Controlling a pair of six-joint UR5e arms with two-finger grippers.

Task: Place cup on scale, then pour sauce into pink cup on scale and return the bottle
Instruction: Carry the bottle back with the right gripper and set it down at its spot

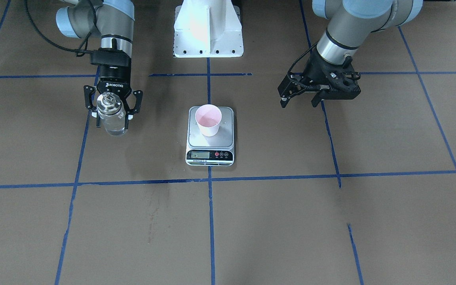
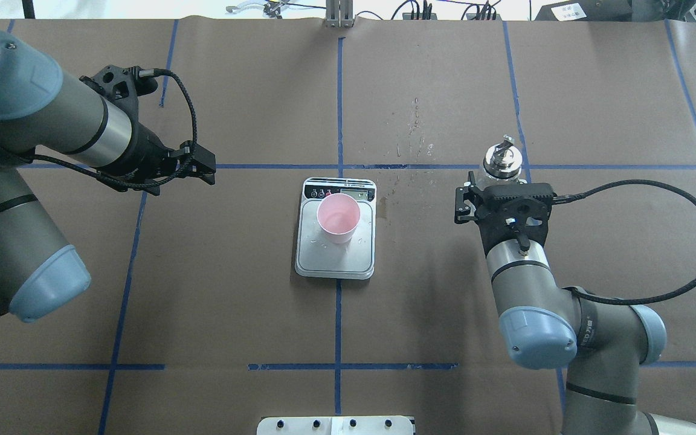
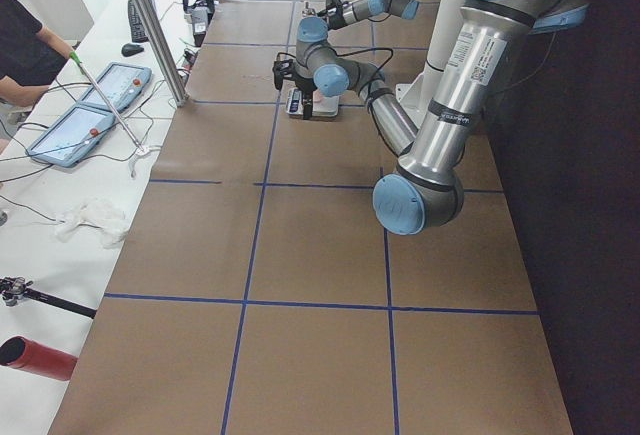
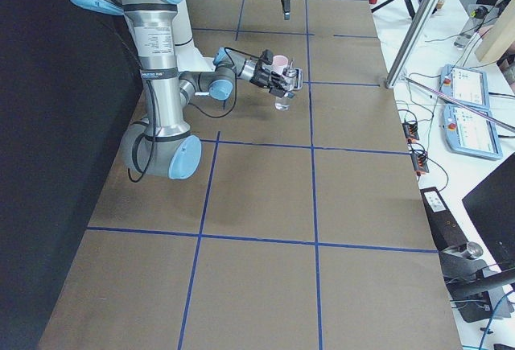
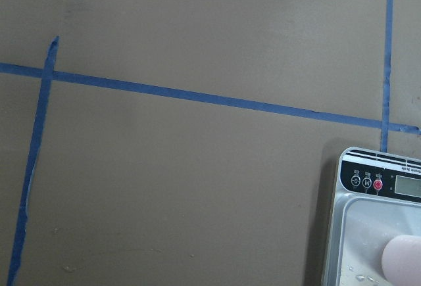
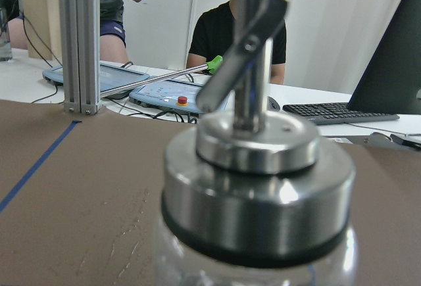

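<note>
My right end effector (image 1: 112, 120) is clamped on the bottle (image 2: 501, 160), with one finger on each side of the glass just under the silver cap. The bottle is upright, spout on top, low over the table (image 1: 251, 221) on my right side and well apart from the scale (image 1: 196, 139). I cannot tell whether its base rests on the table or hangs just above it. My right wrist camera shows only the cap and spout up close, so it does not settle the height. The sauce (image 1: 114, 128) is clear liquid in the lower glass, and I cannot read how much there is.

My left end effector (image 1: 298, 103) hangs empty with its fingers apart, on the other side of the scale, angled down toward the table.

The cup (image 1: 208, 118) stands upright roughly in the middle of the scale's platform, so the first step looks done. Small droplets (image 5: 360, 274) lie on the platform beside it, though I cannot see a liquid level inside the cup. From those drops I judge the pour is done and I am on the last step, returning the bottle, although this pose would also fit a fresh pickup.

If so, the next move calls for seating the base flat on the table, opening my fingers without nudging the glass, and backing away without catching the spout.
</note>
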